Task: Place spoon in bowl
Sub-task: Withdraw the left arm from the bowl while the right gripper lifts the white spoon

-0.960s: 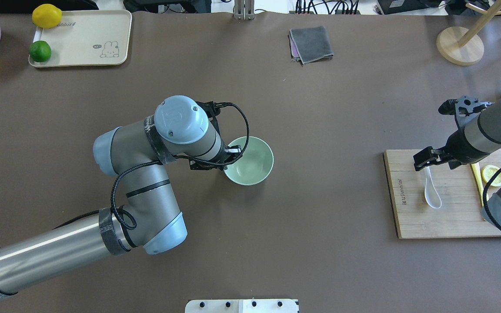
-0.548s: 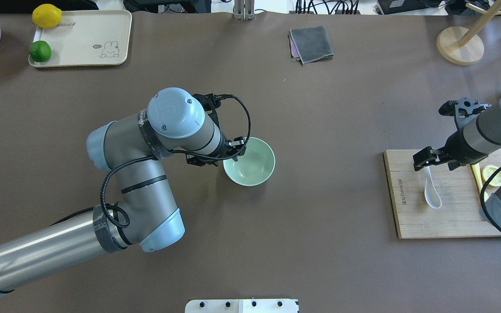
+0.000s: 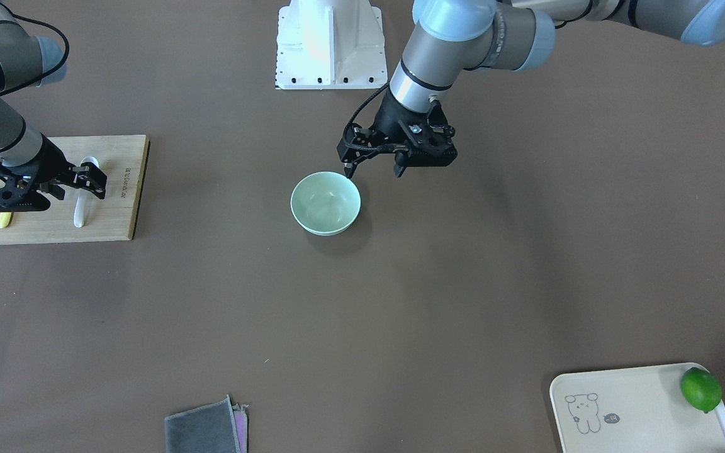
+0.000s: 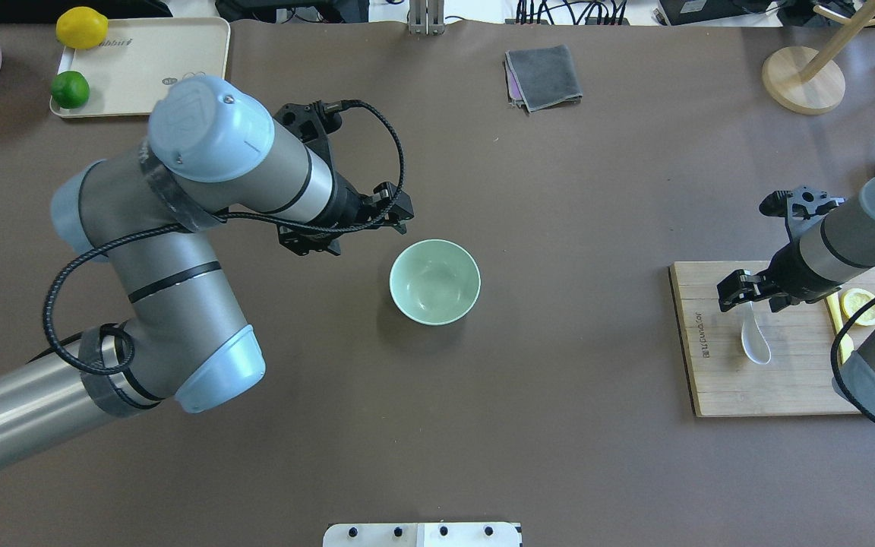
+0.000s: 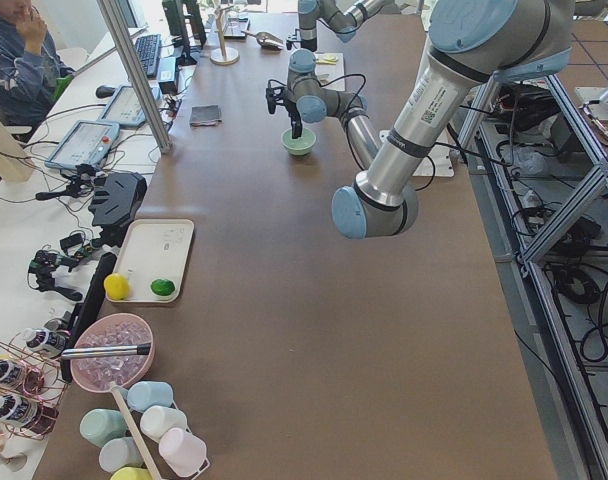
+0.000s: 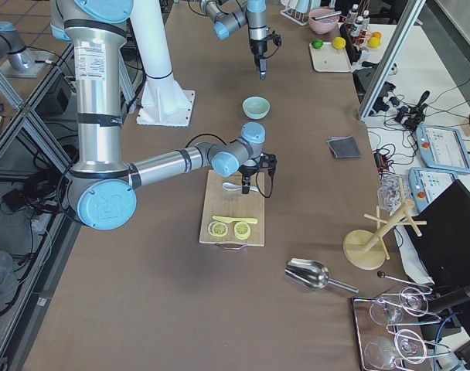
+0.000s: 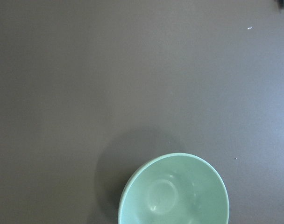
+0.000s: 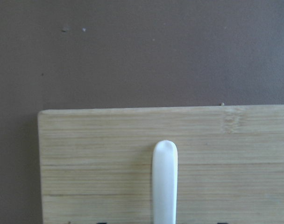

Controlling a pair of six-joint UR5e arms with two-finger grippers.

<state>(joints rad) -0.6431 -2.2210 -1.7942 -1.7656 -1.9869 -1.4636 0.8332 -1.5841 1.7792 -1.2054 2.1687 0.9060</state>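
A: Two arms are out over the table. How does the left one stand?
B: Its elbow is folded over the table's left half, with the wrist turned down. The left gripper point(image 3: 374, 167) hangs raised above the table, at about eleven o'clock of the bowl point(image 4: 434, 282) in the overhead view. Its fingers are spread wide apart.
A: And the right?
B: It reaches in low from the right edge. The right gripper point(image 4: 747, 295) sits over the handle of the spoon point(image 4: 755, 343). The wrist camera shows one fingertip on each side of the handle with a gap to both, so the jaws are apart and not gripping.
A: How does the spoon lie?
B: It lies flat on the cutting board point(image 4: 718, 384), white and glossy, with the scoop toward six o'clock and the handle toward twelve. It is at the bowl's three o'clock, well apart from it.
A: The bowl?
B: It is pale mint green and upright near the table's centre, its smooth inner floor in plain sight.
A: What else is around?
B: A lemon slice point(image 4: 861, 305) and a slim yellow knife point(image 4: 833, 311) share the board at the spoon's three o'clock, partly under the right arm. A grey cloth point(image 4: 544, 76) lies at the bowl's one o'clock. A wooden stand point(image 4: 802, 80) is at two o'clock, far off. A tray point(image 4: 126, 76) with a lime point(image 4: 71, 89) and a lemon point(image 4: 82, 27) is in the ten o'clock corner. Brown table point(image 4: 582, 304) lies between spoon and bowl.
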